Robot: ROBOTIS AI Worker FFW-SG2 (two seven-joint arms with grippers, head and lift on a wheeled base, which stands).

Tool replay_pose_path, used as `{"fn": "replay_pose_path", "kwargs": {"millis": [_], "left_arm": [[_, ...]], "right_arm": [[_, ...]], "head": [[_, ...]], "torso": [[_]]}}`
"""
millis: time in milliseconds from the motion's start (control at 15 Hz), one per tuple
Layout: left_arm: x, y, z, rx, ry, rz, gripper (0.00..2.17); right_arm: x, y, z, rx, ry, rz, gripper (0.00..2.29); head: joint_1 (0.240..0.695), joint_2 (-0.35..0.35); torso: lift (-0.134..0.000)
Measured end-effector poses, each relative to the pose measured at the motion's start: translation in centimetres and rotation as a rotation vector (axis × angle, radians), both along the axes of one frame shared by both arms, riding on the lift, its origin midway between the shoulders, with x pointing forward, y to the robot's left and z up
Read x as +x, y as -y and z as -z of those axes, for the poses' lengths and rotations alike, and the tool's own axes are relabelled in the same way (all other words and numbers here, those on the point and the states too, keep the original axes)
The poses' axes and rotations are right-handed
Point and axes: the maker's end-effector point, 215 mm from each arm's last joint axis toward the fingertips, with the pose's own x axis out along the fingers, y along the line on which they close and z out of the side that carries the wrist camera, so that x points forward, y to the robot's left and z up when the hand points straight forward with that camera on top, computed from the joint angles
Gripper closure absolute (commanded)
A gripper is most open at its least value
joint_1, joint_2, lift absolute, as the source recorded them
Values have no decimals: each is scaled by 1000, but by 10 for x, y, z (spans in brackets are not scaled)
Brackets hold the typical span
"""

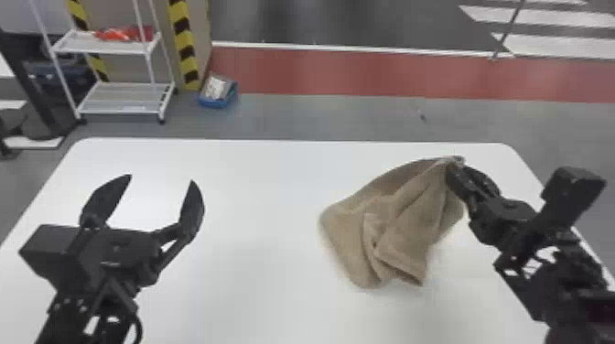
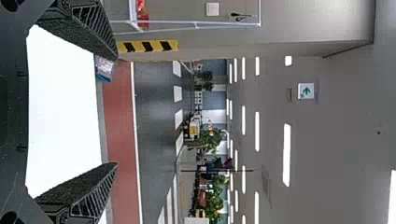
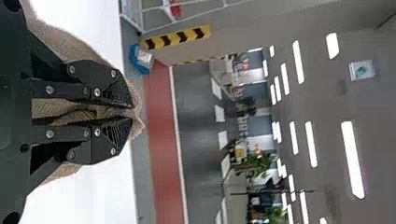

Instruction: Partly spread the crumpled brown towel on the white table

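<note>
The brown towel point(image 1: 393, 224) hangs in loose folds over the right part of the white table point(image 1: 256, 206), its upper right corner pinched by my right gripper point(image 1: 456, 170). In the right wrist view the fingers of my right gripper point(image 3: 130, 113) are closed on bunched towel point(image 3: 79, 46), a small tuft poking past their tips. My left gripper point(image 1: 162, 179) is over the table's left side, fingers wide apart, well away from the towel. The left wrist view has the same left gripper point(image 2: 116, 112) with nothing between its fingertips.
Beyond the table's far edge point(image 1: 293, 140), a white wire shelf point(image 1: 123, 98) stands on the floor at the far left, with a blue box point(image 1: 218, 94) beside it. Bare tabletop lies between my left gripper and the towel.
</note>
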Motion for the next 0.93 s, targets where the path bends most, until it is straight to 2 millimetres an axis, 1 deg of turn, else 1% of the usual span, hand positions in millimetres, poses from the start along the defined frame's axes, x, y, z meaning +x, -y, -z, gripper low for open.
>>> {"fn": "replay_pose_path", "kwargs": {"millis": [67, 133, 200, 267, 333, 400, 467, 533, 600, 667, 733, 800, 867, 933], "left_arm": [[0, 0, 0, 0, 0, 0, 83], [0, 0, 0, 0, 0, 0, 83], [0, 0, 0, -1, 0, 1, 83], [0, 1, 1, -1, -1, 2, 83], [1, 1, 2, -2, -4, 3, 83], [2, 3, 4, -3, -7, 5, 83], [3, 6, 7, -3, -11, 10, 83], [5, 9, 9, -4, -14, 16, 83], [6, 11, 11, -4, -17, 19, 83], [6, 12, 12, -4, -19, 21, 83], [6, 12, 13, -4, -19, 21, 83], [6, 12, 13, -4, -18, 22, 83], [6, 12, 13, -4, -18, 22, 83], [6, 11, 13, -5, -18, 21, 83]], "right_arm": [[-2, 24, 23, -15, -70, 61, -2], [-9, 46, 40, -32, -127, 116, -1], [-19, 70, 52, -47, -172, 172, 26], [-30, 87, 55, -58, -191, 211, 36], [-43, 99, 52, -72, -197, 244, 73], [-54, 100, 46, -82, -193, 252, 178], [-64, 89, 36, -89, -180, 234, 218], [-70, 68, 26, -92, -160, 194, 218], [-73, 39, 19, -95, -139, 144, 259], [-74, 9, 18, -102, -124, 94, 296], [-74, -16, 22, -115, -124, 55, 343], [-73, -44, 31, -136, -133, 12, 343], [-73, -67, 42, -164, -145, -27, 343], [-74, -84, 51, -191, -157, -57, 346]], "head": [[695, -139], [695, -159], [695, -185], [695, -206], [695, -242], [695, -250], [695, -248], [695, -237], [695, -220], [695, -169], [695, -139], [695, -115], [695, -71], [695, -49]], "torso": [[-124], [-124], [-124], [-124], [-124], [-124], [-124], [-124], [-124], [-124], [-124], [-124], [-124], [-124]]}}
